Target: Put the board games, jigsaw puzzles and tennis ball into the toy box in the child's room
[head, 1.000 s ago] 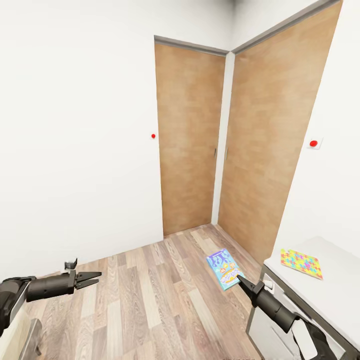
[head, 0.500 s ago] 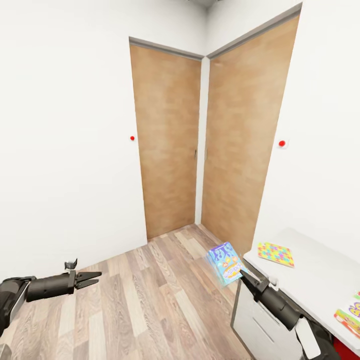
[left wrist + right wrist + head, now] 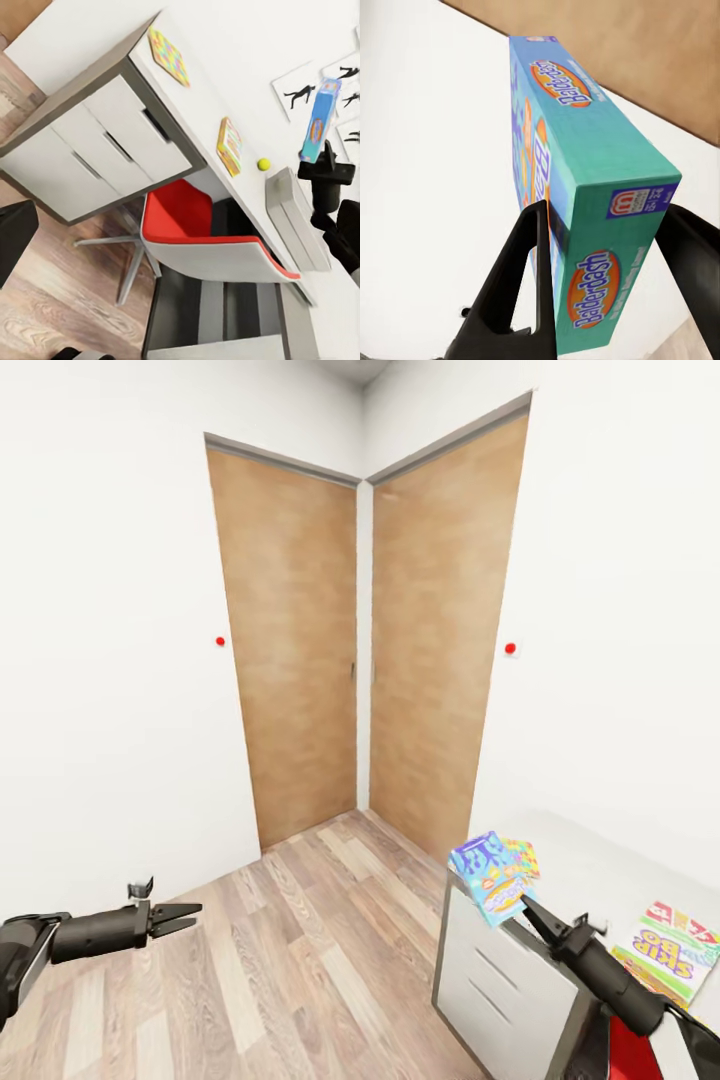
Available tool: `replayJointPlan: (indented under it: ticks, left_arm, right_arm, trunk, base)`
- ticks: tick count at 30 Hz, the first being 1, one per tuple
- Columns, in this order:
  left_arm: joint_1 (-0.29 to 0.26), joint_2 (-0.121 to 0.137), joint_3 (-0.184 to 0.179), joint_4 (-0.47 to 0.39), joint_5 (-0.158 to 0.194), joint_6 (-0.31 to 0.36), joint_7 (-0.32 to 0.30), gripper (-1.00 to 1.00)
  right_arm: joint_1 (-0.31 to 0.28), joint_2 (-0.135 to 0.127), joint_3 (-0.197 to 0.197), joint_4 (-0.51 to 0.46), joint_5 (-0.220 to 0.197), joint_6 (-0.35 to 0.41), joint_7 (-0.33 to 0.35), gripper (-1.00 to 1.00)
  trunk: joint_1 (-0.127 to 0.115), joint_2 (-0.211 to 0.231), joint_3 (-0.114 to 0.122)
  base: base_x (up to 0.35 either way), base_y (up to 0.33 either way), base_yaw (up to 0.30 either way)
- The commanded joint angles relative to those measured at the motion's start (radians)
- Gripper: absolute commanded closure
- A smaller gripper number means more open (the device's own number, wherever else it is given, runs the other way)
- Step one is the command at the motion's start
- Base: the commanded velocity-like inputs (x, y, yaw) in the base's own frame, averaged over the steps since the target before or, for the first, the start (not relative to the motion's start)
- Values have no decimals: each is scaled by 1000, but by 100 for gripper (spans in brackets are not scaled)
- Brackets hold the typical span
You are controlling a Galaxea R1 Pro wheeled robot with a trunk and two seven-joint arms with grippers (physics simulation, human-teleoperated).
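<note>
Right gripper (image 3: 527,905) jaws clamp the light-blue board game (image 3: 488,876) above the bench (image 3: 590,880) corner; left gripper (image 3: 190,917) jaws wide open, empty, over the floor (image 3: 320,950).

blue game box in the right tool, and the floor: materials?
Light-blue game box: looks like printed cardboard, satin finish; sharp folded edges, printed logos on every face. Held in the right tool. Floor: wood planks or wood-look laminate, low sheen; staggered boards with grain. A render, so neither is certain.
</note>
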Motion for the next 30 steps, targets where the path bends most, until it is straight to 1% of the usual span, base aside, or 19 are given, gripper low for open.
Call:
replayJointPlan:
  ticks: [1, 2, 4, 5, 6, 8, 9, 14, 30]
  left_arm:
    - [0, 1, 2, -1, -2, 10, -6, -100]
    - [0, 2, 2, -1, -1, 10, -7, -100]
    - [0, 8, 3, -2, 0, 10, -22, -100]
    - [0, 11, 3, -4, 1, 10, -42, -100]
    - [0, 12, 3, -7, 1, 10, -42, -100]
    - [0, 21, 1, -40, 3, 11, -42, -100]
    - [1, 24, 0, -54, 4, 11, -42, -100]
    - [2, 28, -1, -78, 5, 13, -42, -100]
    - [2, 29, -3, -80, 1, 16, -42, -100]
  right_arm:
    - [2, 0, -7, -5, -2, 7, 16, 100]
    - [5, -1, -11, -8, -2, 7, 23, 100]
    - [29, -2, -40, -17, -2, 7, 48, 100]
    - [36, -2, -53, -19, -2, 7, 53, 100]
    - [38, -2, -59, -19, -1, 7, 55, 100]
    - [44, -3, -82, -21, -1, 7, 60, 100]
    - [46, -5, -87, -21, -1, 7, 61, 100]
    - [47, -17, -95, -19, -2, 7, 64, 100]
    - [48, -20, -102, -13, -2, 5, 73, 100]
  trunk:
    - [0, -1, 0]
    - [0, -1, 1]
    - [0, -1, 3]
    - [0, -1, 3]
    - [0, -1, 4]
    - [0, -1, 5]
    - [0, -1, 6]
    - [0, -1, 10]
    - [0, -1, 22]
  base:
    - [0, 0, -260]
    - [0, 0, -260]
    - [0, 0, -260]
    - [0, 0, -260]
    - [0, 0, -260]
    - [0, 0, -260]
    - [0, 0, -260]
    - [0, 0, -260]
    - [0, 0, -260]
